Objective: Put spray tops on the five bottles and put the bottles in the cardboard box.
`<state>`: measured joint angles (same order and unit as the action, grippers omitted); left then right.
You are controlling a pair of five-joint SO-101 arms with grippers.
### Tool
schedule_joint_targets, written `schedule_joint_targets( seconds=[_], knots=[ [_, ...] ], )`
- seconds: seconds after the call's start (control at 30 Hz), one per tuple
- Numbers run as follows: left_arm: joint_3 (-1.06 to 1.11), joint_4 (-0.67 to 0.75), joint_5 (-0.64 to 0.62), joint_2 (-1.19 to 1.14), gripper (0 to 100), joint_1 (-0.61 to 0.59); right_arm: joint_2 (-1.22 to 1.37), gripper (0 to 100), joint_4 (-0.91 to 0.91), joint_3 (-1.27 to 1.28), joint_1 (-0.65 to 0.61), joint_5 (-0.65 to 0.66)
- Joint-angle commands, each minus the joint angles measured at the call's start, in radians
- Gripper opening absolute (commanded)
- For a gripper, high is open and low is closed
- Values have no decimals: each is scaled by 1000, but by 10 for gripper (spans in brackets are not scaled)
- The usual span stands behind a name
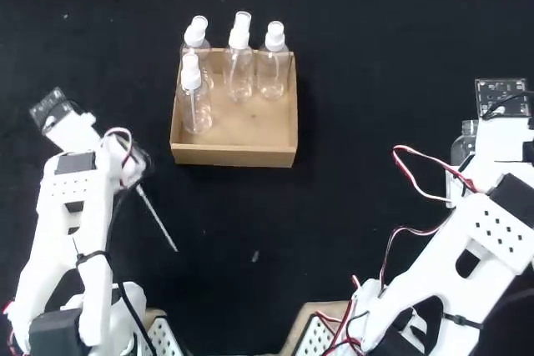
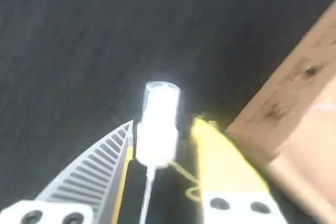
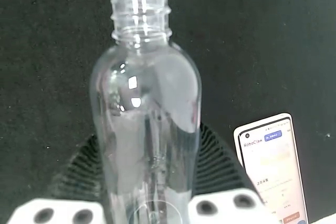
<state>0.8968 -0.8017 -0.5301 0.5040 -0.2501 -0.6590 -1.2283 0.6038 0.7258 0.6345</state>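
The cardboard box (image 1: pixel 234 154) stands at the middle back of the black table, and several clear bottles (image 1: pixel 240 60) with white spray tops stand inside it. To the box's left, my left gripper (image 1: pixel 133 168) (image 2: pixel 163 129) is opening around a white spray top (image 2: pixel 157 121), whose thin dip tube (image 1: pixel 157 221) slants down toward the table. At the right side, my right gripper (image 1: pixel 461 156) (image 3: pixel 149 161) is shut on a clear bottle (image 3: pixel 144 98) with an open, uncapped neck (image 3: pixel 140 13). The bottle (image 1: pixel 460 149) is mostly hidden behind the arm.
A corner of the box (image 2: pixel 286 90) lies close beside the left gripper. A phone (image 3: pixel 273 166) lies on the black cloth near the right gripper. A small speck (image 1: pixel 255 256) sits on the cloth at the front middle. Red and white cables (image 1: pixel 421 185) loop off the right arm.
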Motion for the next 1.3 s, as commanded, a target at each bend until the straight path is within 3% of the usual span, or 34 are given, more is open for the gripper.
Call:
schedule_joint_targets(
  seconds=[0.0, 0.13, 0.33, 0.4, 0.53, 0.6, 0.67, 0.7, 0.9, 1.27],
  knots=[
    [24, 81, 17, 11, 188, -7, -4, 11, -6, -42, -18, -31],
    [74, 80, 17, 12, 206, -10, -4, 11, -6, -39, -60, -38],
    [-13, 49, 8, -6, 353, -35, -4, 11, -6, -38, -63, -38],
    [-110, -64, 5, -35, 338, -21, -4, 11, -6, -35, -60, -38],
    [-495, -488, 68, -167, 299, -30, -4, 11, -6, -35, -58, -38],
    [-684, -680, 258, -278, 305, -56, -4, 11, -6, -35, -58, -38],
    [-785, -778, 486, -416, 301, -70, -4, 11, -6, -35, -58, -38],
    [-812, -793, 551, -489, 300, -67, -4, 11, -6, -35, -58, -38],
    [-963, -746, 453, -746, 300, -56, -4, 11, -6, -35, -60, -38],
    [-858, -549, 454, -776, 299, -1, -4, 11, -6, -36, -57, -38]
  ],
)
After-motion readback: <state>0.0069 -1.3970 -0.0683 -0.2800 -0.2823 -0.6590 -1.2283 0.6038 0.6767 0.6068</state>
